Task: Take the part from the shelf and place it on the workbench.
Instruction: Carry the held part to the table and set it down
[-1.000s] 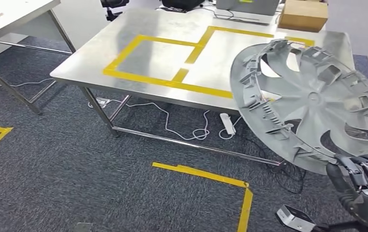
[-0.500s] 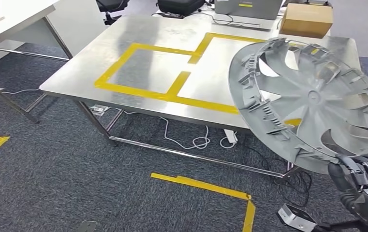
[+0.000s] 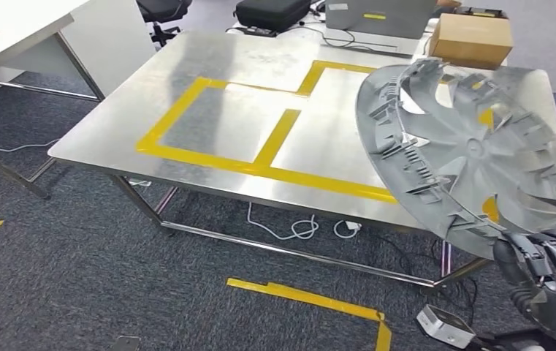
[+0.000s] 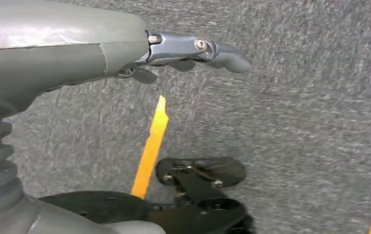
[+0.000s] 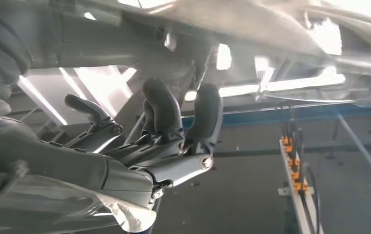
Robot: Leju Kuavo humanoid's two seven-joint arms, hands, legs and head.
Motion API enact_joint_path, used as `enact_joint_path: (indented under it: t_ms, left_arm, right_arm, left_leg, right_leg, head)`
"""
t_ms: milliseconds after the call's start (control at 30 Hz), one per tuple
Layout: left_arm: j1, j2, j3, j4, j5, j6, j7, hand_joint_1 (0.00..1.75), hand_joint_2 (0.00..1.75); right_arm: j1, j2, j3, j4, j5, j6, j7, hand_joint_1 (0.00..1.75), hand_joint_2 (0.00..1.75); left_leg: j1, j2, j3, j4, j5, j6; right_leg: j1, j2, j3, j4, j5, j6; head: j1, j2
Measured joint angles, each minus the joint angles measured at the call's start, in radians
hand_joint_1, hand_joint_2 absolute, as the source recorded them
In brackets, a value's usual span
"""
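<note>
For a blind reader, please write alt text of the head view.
The right robot hand holds a large grey wheel cover by its lower rim, tilted, in front of a steel workbench marked with yellow tape squares. A cardboard box sits at the far edge.

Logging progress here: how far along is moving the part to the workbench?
Done: the grey wheel cover is off the shelf, gripped by its lower rim in the right hand. In hand: it hangs tilted in front of the steel workbench. Left: set it down on the workbench and let go.
</note>
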Motion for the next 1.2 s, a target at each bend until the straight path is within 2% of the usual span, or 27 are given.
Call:
enact_joint_path:
  t_ms: [67,133,167,200,233,300,333,367,467,500,567,633,667,700,733,767,800,833,900,933,1000,1033,1067,1167,1200]
  left_arm:
    - [-0.002,-0.001,0.000,0.000,0.000,0.000,0.000,0.00,1.75]
    - [-0.003,-0.002,0.000,0.000,0.000,0.000,0.000,0.00,1.75]
    - [-0.002,-0.003,0.000,0.000,0.000,0.000,0.000,0.00,1.75]
    - [-0.001,-0.003,0.000,0.000,0.000,0.000,0.000,0.00,1.75]
    - [0.000,-0.003,0.000,0.000,0.000,0.000,0.000,0.00,1.75]
    - [0.001,-0.004,0.000,0.000,0.000,0.000,0.000,0.00,1.75]
    - [0.001,-0.004,0.000,0.000,0.000,0.000,0.000,0.00,1.75]
    - [0.000,-0.003,0.000,0.000,0.000,0.000,0.000,0.00,1.75]
    - [-0.003,-0.004,0.000,0.000,0.000,0.000,0.000,0.00,1.75]
    - [-0.004,-0.004,0.000,0.000,0.000,0.000,0.000,0.00,1.75]
    - [-0.007,-0.004,0.000,0.000,0.000,0.000,0.000,0.00,1.75]
    - [-0.007,-0.004,0.000,0.000,0.000,0.000,0.000,0.00,1.75]
    - [-0.005,-0.004,0.000,0.000,0.000,0.000,0.000,0.00,1.75]
    - [-0.004,-0.004,0.000,0.000,0.000,0.000,0.000,0.00,1.75]
    - [-0.002,-0.004,0.000,0.000,0.000,0.000,0.000,0.00,1.75]
    - [-0.002,-0.004,0.000,0.000,0.000,0.000,0.000,0.00,1.75]
    - [-0.002,-0.003,0.000,0.000,0.000,0.000,0.000,0.00,1.75]
    - [-0.002,-0.003,0.000,0.000,0.000,0.000,0.000,0.00,1.75]
    - [-0.001,-0.003,0.000,0.000,0.000,0.000,0.000,0.00,1.75]
    - [-0.001,-0.003,0.000,0.000,0.000,0.000,0.000,0.00,1.75]
    - [0.002,-0.004,0.000,0.000,0.000,0.000,0.001,0.00,1.75]
    - [0.002,-0.004,0.001,0.000,0.000,0.000,0.001,0.00,1.75]
    - [0.001,-0.005,0.001,0.000,0.001,0.000,0.000,0.00,1.75]
    - [-0.002,-0.004,0.001,0.000,0.004,0.000,-0.009,0.00,1.75]
    - [-0.001,-0.004,0.001,0.000,0.005,0.000,-0.014,0.00,1.75]
  right_arm:
    - [-0.007,0.000,0.001,-0.001,-0.001,-0.002,0.001,1.75,1.75]
    - [-0.010,0.000,0.001,-0.001,-0.001,-0.002,0.001,1.75,1.75]
    - [-0.010,0.000,0.001,-0.001,-0.002,-0.002,0.001,1.75,1.75]
    - [-0.010,0.000,0.001,-0.001,-0.002,-0.002,0.001,1.75,1.75]
    - [-0.010,0.000,0.001,-0.001,-0.001,-0.002,0.001,1.75,1.75]
    - [-0.011,0.000,0.001,-0.001,-0.001,-0.002,0.001,1.75,1.75]
    - [-0.011,0.000,0.001,0.000,-0.001,-0.002,0.001,1.75,1.75]
    - [-0.011,0.000,0.001,0.000,-0.001,-0.003,0.001,1.75,1.75]
    - [-0.012,0.000,0.000,-0.001,-0.001,-0.004,0.000,1.75,1.75]
    - [-0.012,0.000,0.000,-0.002,-0.001,-0.004,0.001,1.75,1.75]
    - [-0.013,0.000,0.000,-0.003,-0.001,-0.004,0.001,1.75,1.75]
    - [-0.014,0.000,0.000,-0.004,-0.001,-0.004,0.000,1.75,1.75]
    - [-0.014,0.000,0.000,-0.004,-0.001,-0.004,0.000,1.75,1.75]
    - [-0.014,0.000,0.000,-0.004,-0.001,-0.004,0.000,1.75,1.75]
    - [-0.014,0.000,0.000,-0.004,-0.001,-0.004,0.000,1.75,1.75]
    - [-0.014,0.000,0.000,-0.004,-0.001,-0.004,0.000,1.75,1.75]
    - [-0.014,0.000,0.000,-0.004,-0.001,-0.004,0.000,1.75,1.75]
    - [-0.014,0.000,0.000,-0.004,-0.001,-0.004,0.000,1.75,1.75]
    - [-0.015,0.000,0.000,-0.004,0.000,-0.004,0.000,1.75,1.75]
    - [-0.015,0.000,0.000,-0.004,0.000,-0.005,0.000,1.75,1.75]
    - [-0.015,0.000,0.000,-0.004,-0.001,-0.005,0.000,1.75,1.75]
    - [-0.016,0.000,0.001,-0.005,0.000,-0.005,0.001,1.75,1.75]
    - [-0.017,0.000,0.001,-0.004,0.003,-0.005,0.005,1.75,1.75]
    - [-0.006,0.000,0.001,0.011,0.033,-0.005,0.034,1.75,1.75]
    - [-0.002,-0.001,0.001,0.020,0.041,-0.005,0.044,1.75,1.75]
  left_leg:
    - [0.003,0.000,0.019,-0.009,-0.007,0.006]
    - [0.003,0.000,0.036,-0.012,-0.024,0.009]
    - [0.004,0.000,0.047,-0.012,-0.034,0.009]
    - [0.004,-0.001,0.061,-0.012,-0.045,0.008]
    - [0.005,-0.001,0.077,-0.012,-0.057,0.006]
    - [0.007,-0.001,0.110,-0.012,-0.082,-0.001]
    - [0.007,-0.002,0.123,-0.011,-0.094,-0.006]
    - [0.006,-0.002,0.131,-0.011,-0.105,-0.012]
    - [0.006,0.001,0.142,0.002,-0.114,-0.030]
    - [0.006,0.002,0.137,0.023,-0.111,-0.035]
    - [0.009,0.003,0.089,0.113,-0.122,-0.044]
    - [0.013,0.003,0.009,0.235,-0.173,-0.053]
    - [0.015,0.003,-0.026,0.276,-0.197,-0.056]
    - [0.016,0.003,-0.049,0.291,-0.204,-0.057]
    - [0.016,0.003,-0.056,0.274,-0.187,-0.057]
    - [0.016,0.003,-0.050,0.226,-0.146,-0.054]
    - [0.016,0.004,-0.036,0.162,-0.093,-0.050]
    - [0.014,0.005,-0.024,0.109,-0.067,-0.045]
    - [0.009,0.006,-0.011,0.052,-0.053,-0.034]
    - [0.007,0.006,-0.010,0.049,-0.061,-0.028]
    - [0.010,0.005,0.006,0.035,-0.036,-0.015]
    - [0.012,0.005,0.015,0.030,-0.030,-0.010]
    - [0.014,0.005,0.023,0.026,-0.029,-0.007]
    - [0.012,0.004,0.029,0.022,-0.037,0.001]
    - [0.010,0.004,0.032,0.022,-0.042,0.003]
  right_leg:
    - [0.000,-0.001,-0.051,0.082,-0.011,0.003]
    - [-0.002,-0.001,-0.135,0.191,-0.056,0.008]
    - [-0.003,-0.002,-0.173,0.225,-0.077,0.012]
    - [-0.003,-0.002,-0.197,0.231,-0.080,0.016]
    - [-0.004,-0.002,-0.205,0.205,-0.059,0.019]
    - [-0.005,-0.006,-0.189,0.094,0.042,0.019]
    - [-0.003,-0.009,-0.180,0.044,0.074,0.016]
    - [-0.001,-0.012,-0.170,0.011,0.095,0.008]
    - [0.003,-0.012,-0.151,-0.006,0.096,-0.020]
    - [0.002,-0.011,-0.143,-0.009,0.095,-0.026]
    - [-0.002,-0.012,-0.124,-0.016,0.088,-0.036]
    - [-0.002,-0.012,-0.109,-0.017,0.074,-0.042]
    - [-0.002,-0.011,-0.101,-0.017,0.067,-0.042]
    - [-0.002,-0.009,-0.091,-0.017,0.058,-0.042]
    - [-0.002,-0.008,-0.080,-0.017,0.050,-0.040]
    - [-0.002,-0.008,-0.068,-0.018,0.042,-0.038]
    - [-0.002,-0.008,-0.059,-0.018,0.033,-0.035]
    - [-0.001,-0.008,-0.050,-0.018,0.025,-0.030]
    - [0.000,-0.008,-0.044,-0.020,0.012,-0.018]
    - [0.002,-0.007,-0.038,-0.019,0.011,-0.011]
    - [0.001,-0.008,-0.028,-0.011,0.010,0.002]
    - [0.001,-0.008,-0.035,0.012,0.007,0.007]
    - [0.001,-0.008,-0.056,0.050,-0.004,0.011]
    - [0.000,-0.009,-0.174,0.218,-0.075,0.016]
    - [0.000,-0.009,-0.203,0.241,-0.087,0.016]
  head:
    - [0.001,0.000]
    - [0.001,0.000]
    - [0.001,0.000]
    - [0.001,0.000]
    - [0.001,0.000]
    - [0.002,0.000]
    - [0.001,0.000]
    - [0.001,0.000]
    - [-0.002,0.000]
    - [-0.004,0.000]
    - [-0.006,0.000]
    - [-0.007,0.000]
    - [-0.007,0.000]
    - [-0.007,0.000]
    - [-0.007,0.000]
    - [-0.007,0.000]
    - [-0.007,0.000]
    - [-0.008,0.000]
    - [-0.008,0.000]
    - [-0.008,0.000]
    - [-0.007,0.000]
    - [-0.005,0.000]
    - [-0.003,0.000]
    - [0.000,0.000]
    - [0.000,0.000]
